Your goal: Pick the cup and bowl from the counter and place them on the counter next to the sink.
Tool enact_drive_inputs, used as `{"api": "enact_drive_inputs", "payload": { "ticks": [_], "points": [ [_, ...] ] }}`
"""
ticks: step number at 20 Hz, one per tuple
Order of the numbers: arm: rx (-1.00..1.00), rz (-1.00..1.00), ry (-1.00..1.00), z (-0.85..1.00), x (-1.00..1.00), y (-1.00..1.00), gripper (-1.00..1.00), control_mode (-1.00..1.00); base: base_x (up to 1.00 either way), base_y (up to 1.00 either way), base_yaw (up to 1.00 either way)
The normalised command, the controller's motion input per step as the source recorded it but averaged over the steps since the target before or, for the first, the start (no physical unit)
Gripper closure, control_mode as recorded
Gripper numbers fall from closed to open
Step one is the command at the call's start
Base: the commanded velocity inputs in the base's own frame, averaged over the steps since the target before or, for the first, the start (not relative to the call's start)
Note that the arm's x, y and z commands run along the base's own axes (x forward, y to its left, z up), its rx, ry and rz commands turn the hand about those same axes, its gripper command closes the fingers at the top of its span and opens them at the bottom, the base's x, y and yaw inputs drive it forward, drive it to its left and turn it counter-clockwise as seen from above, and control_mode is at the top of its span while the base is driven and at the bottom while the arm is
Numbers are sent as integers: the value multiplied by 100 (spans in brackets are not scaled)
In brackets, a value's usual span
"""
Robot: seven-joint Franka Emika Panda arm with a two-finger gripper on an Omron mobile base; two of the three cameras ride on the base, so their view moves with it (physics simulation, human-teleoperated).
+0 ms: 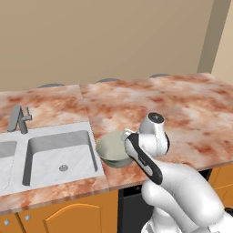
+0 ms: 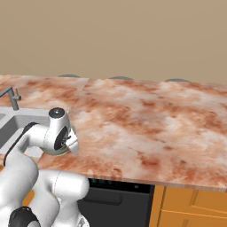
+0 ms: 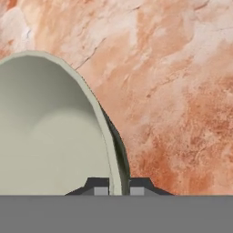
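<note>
The pale grey-green bowl is just right of the sink, low over the counter near its front edge. I cannot tell whether it rests on the slab. My gripper is shut on the bowl's rim, one fingertip inside the wall and one outside. In the left base view my white wrist covers the bowl's right side. The cup is out of view.
A grey faucet stands behind the sink. The mottled pink slab stretches bare to the right and back to a beige wall. Orange cabinets and a dark appliance front sit below the counter edge.
</note>
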Motion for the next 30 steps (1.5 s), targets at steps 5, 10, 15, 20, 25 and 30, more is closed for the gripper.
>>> {"api": "enact_drive_inputs", "payload": {
  "ticks": [5, 10, 15, 20, 25, 30],
  "points": [
    [-5, 0, 0, -37, 17, 14, 100, -100, 0, 0, 0],
    [-4, 0, 0, -37, 22, 6, 100, -100, 0, 0, 0],
    [0, 0, 1, 0, 1, 0, -100, -100, 0, 0, 0],
    [0, 0, 0, 0, 0, 0, -100, -100, 0, 0, 0],
    [0, 0, 0, 2, -2, -3, -100, -100, 0, 0, 0],
    [0, 0, 0, 38, -38, -16, -100, -100, 0, 0, 0]
  ]
}}
